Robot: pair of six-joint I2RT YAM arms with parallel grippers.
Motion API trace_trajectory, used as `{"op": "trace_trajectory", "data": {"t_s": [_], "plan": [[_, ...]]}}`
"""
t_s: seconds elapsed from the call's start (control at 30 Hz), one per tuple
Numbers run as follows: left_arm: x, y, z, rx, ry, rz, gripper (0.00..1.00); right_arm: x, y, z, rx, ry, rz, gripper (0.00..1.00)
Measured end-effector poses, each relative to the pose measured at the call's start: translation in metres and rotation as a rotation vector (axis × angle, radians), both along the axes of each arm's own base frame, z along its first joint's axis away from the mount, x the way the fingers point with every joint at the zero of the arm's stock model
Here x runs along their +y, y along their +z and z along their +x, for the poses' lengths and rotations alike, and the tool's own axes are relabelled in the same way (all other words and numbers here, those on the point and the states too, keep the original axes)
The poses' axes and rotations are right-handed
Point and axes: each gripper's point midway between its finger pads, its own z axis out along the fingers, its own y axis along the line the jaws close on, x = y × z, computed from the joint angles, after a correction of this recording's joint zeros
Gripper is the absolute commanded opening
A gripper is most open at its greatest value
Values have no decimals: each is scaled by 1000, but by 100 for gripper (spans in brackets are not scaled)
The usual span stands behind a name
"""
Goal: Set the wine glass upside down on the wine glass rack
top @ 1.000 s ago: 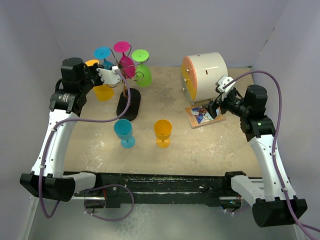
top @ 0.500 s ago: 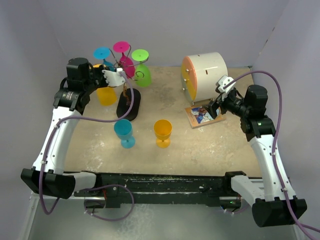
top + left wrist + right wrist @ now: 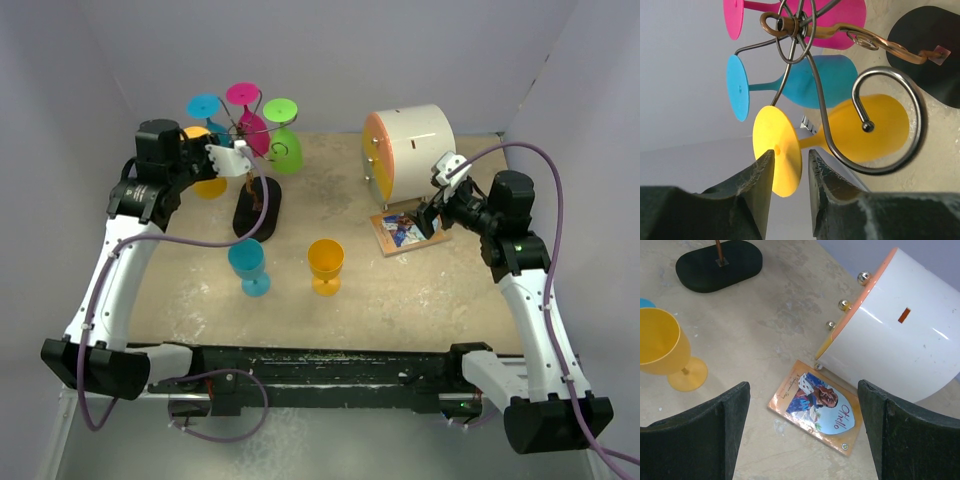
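Worktop, near edge: the worktop (image 3: 450, 300) carries two upright glasses in front of our arms: a blue standing glass (image 3: 247, 262) and an orange standing glass (image 3: 325, 262), near each other but apart, neither one touched.

Right tool: the right tool (image 3: 802, 387) hangs over the worktop with its fingers spread wide and nothing between them. Below it lies a picture book (image 3: 815, 412), just beside a white cylinder (image 3: 900, 335) with an orange face.

Left tool: the left tool (image 3: 791, 157) is raised at the rack's left side, its fingers parted by a narrow gap. We see them clamped on nothing, though one finger overlaps the rim of the glass's foot in the wrist view, so we cannot rule out a light touch there.

Task's glass: the yellow wine glass (image 3: 875, 127) hangs upside down on the wine glass rack (image 3: 256, 212). Its stem seems to rest in one curled wire arm, with the foot right ahead of the left fingertips.

Rack, farther back: a blue hung glass (image 3: 205, 107), a pink hung glass (image 3: 253, 130) and a green hung glass (image 3: 285, 152) hang upside down on other arms.

Step in hand: we judge this to be the letting-go, with the glass carried by the wire and not by us.

Next move: we would part the fingers a little more, then draw the left tool straight back from the foot, slowly, so that no finger catches the curl or tips the glass off its arm.
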Motion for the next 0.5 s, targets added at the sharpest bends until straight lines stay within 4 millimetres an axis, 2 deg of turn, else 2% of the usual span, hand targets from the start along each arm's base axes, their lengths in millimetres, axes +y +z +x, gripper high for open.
{"op": "trace_trajectory", "data": {"t_s": [0.07,0.13,0.5], "plan": [[1,0,-4,4,0,-1,59,0,0,0,1,0,0,91],[2,1,-9,2,1,-3,67,0,0,0,0,-1,0,91],[8,20,-43,-35,44,-82,85,-3,0,1,1,-9,1,91]]}}
